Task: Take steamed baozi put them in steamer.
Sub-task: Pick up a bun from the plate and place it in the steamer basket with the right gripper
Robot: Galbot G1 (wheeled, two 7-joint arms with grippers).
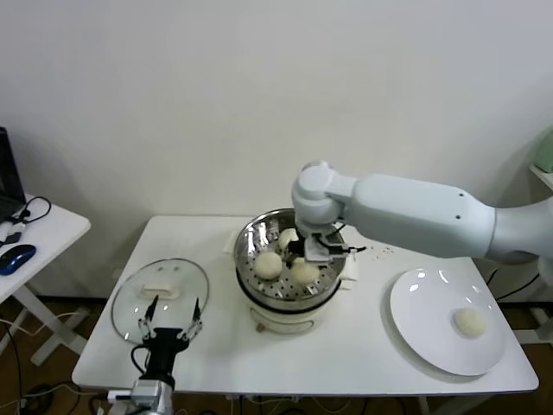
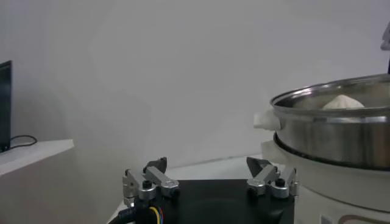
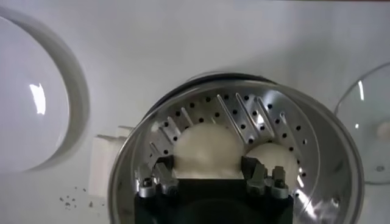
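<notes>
The steamer (image 1: 246, 238) stands mid-table, a shiny pot with a perforated tray (image 3: 244, 109) on a white base. Two steamed baozi lie in it (image 1: 268, 264) (image 1: 304, 271) (image 1: 288, 237). My right gripper (image 1: 315, 248) reaches down into the pot. In the right wrist view its fingers (image 3: 163, 170) press both sides of a third baozi (image 3: 206, 146), which is held above the tray, with another bun (image 3: 277, 159) beside it. A fourth baozi (image 1: 469, 322) sits on the white plate (image 1: 428, 303). My left gripper (image 1: 170, 313) (image 2: 206, 163) waits open and empty near the front edge.
A flat glass lid (image 1: 160, 290) lies left of the steamer, partly under my left gripper. The big white plate (image 3: 30, 109) takes up the table's right side. A side table with a blue mouse (image 1: 17, 258) stands at the far left. Wall close behind.
</notes>
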